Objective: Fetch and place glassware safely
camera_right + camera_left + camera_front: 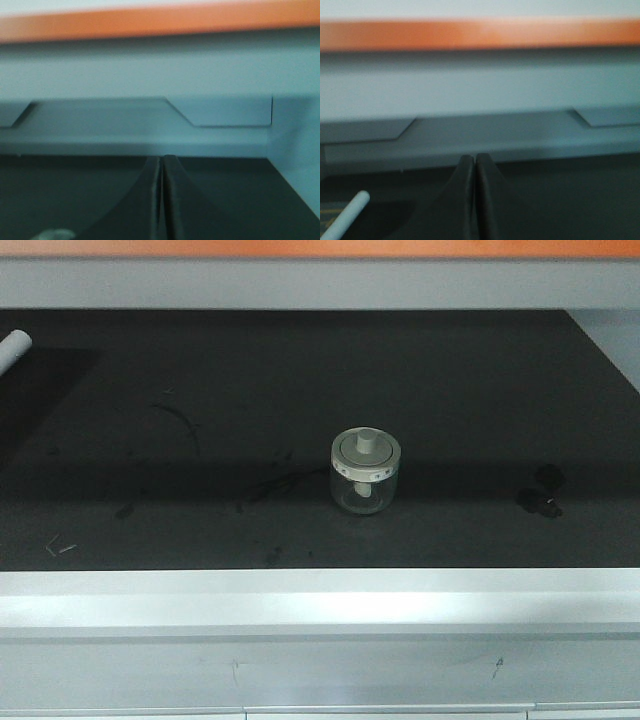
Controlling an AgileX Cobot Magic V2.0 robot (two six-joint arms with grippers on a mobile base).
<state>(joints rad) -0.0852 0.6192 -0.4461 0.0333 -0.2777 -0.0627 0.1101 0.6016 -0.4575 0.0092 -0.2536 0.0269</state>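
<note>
Front camera looking down across black matte worktop point(200, 390). Both wrist cameras sitting low, facing pale grey back wall point(470, 85); all three sharing orange horizontal strip point(150, 20).

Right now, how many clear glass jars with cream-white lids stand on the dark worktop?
1. The clear glass jar with cream-white knobbed lid stands upright near the dark worktop's middle; none appears hidden.

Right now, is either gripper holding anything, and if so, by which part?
Nothing is held. The left gripper and the right gripper are both shut on nothing, and the glass jar stands untouched on the black tabletop.
</note>
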